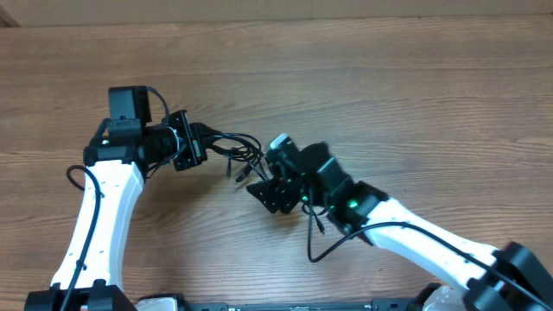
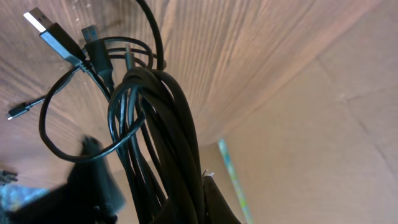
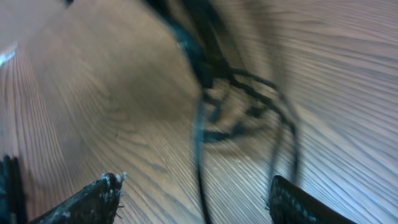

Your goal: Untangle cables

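The cables (image 1: pixel 235 152) are a knot of thin black cords held up above the wooden table between my two arms. My left gripper (image 1: pixel 200 142) is shut on one end of the bundle. In the left wrist view the bundle (image 2: pixel 155 124) runs down into my left gripper (image 2: pixel 186 199), and a USB plug (image 2: pixel 46 28) and smaller plugs stick out at the top. My right gripper (image 1: pixel 263 186) sits at the tangle's lower right. In the blurred right wrist view it (image 3: pixel 196 190) stands open with one strand (image 3: pixel 200 168) running loose between its fingertips (image 3: pixel 106 186).
Wooden table (image 1: pixel 415 95) stretches all round the tangle. The left arm (image 1: pixel 104 199) comes up from the front left and the right arm (image 1: pixel 406 229) from the front right, with a thin black lead (image 1: pixel 313 246) hanging beside it.
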`<state>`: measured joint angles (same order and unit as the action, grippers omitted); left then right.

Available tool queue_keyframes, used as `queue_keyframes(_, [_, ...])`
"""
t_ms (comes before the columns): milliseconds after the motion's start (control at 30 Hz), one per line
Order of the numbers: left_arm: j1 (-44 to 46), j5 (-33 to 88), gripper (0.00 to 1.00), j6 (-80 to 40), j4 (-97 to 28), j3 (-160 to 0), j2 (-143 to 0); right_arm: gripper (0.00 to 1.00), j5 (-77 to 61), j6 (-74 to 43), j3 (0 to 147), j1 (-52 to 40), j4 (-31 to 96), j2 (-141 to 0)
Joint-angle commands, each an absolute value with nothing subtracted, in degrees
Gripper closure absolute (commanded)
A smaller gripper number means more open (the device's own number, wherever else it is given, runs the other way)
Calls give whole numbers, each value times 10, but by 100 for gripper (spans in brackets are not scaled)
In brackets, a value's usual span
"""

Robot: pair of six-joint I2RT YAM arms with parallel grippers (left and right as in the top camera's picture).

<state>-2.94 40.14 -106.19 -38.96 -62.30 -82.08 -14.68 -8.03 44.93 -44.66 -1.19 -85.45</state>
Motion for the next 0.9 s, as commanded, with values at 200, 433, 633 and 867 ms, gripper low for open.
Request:
queue_keyframes(200, [-11, 413, 96, -1091, -342, -632, -813, 96, -137, -192, 451, -447, 84, -814])
queue_keyframes(433, [-56, 356, 96, -1056, -327, -632, -813, 96, -133, -163, 451, -404, 307, -569])
queue_keyframes(633, [-58, 339, 96, -1064, -326, -632, -813, 96, -74, -165, 451, -404, 452, -414])
queue_keyframes(867, [-57, 387, 95, -1047, -310, -632, -813, 0, -27, -165, 451, -404, 469, -418])
